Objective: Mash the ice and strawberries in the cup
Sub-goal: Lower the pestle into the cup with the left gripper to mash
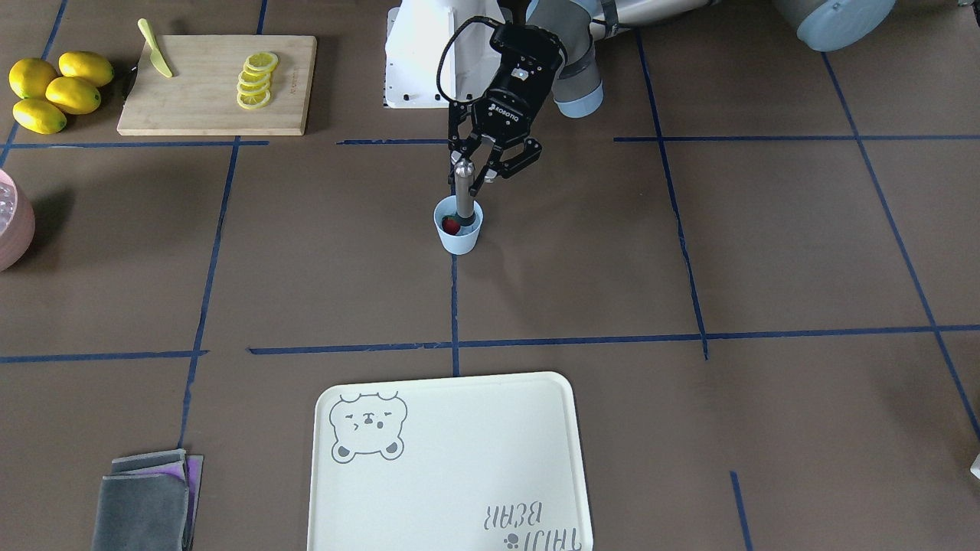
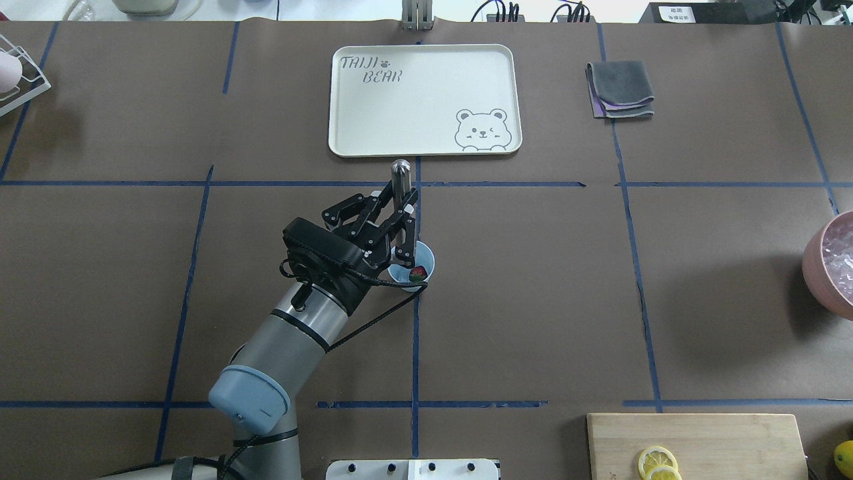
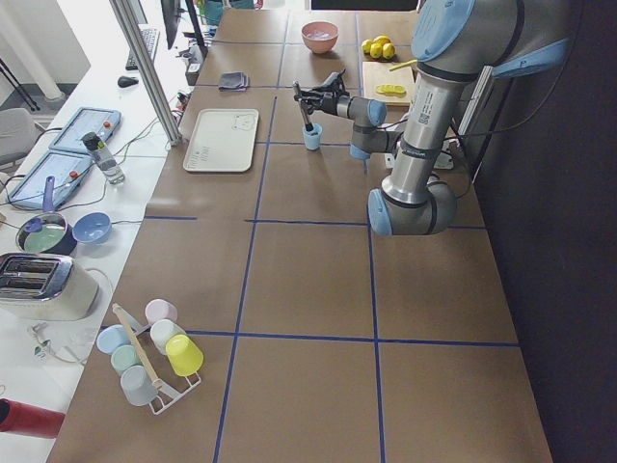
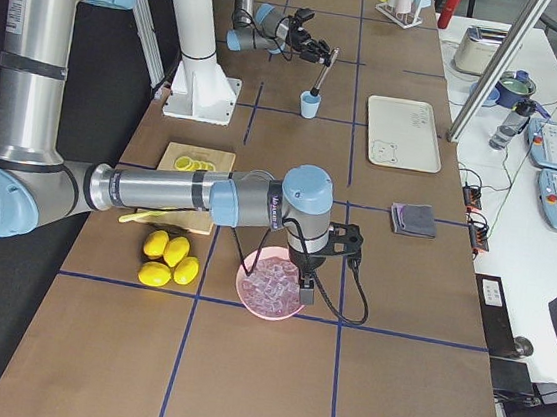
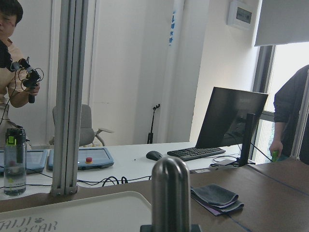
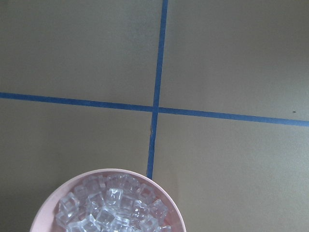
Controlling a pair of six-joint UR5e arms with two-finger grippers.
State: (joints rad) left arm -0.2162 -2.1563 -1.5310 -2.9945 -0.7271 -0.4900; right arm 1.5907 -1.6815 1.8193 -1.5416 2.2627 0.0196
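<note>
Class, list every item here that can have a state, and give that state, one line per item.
Left gripper: shut on the muddler.
Muddler: upright, lower end in cup.
Cup: upright, holding the strawberry.
Strawberry: looks whole, unmashed.
Pink bowl: upright, holding ice.
Ice: whole cubes.
Right gripper: at the bowl; open.

Pale blue cup [image 1: 459, 240] upright, red strawberry [image 1: 451, 226] inside, clear ice [image 6: 113, 208] heaped in pink bowl [image 6: 116, 170]

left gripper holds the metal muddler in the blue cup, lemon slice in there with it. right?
Not a lemon slice: the exterior front-facing view shows a red strawberry in the blue cup beside the metal muddler that the left gripper holds.
</note>
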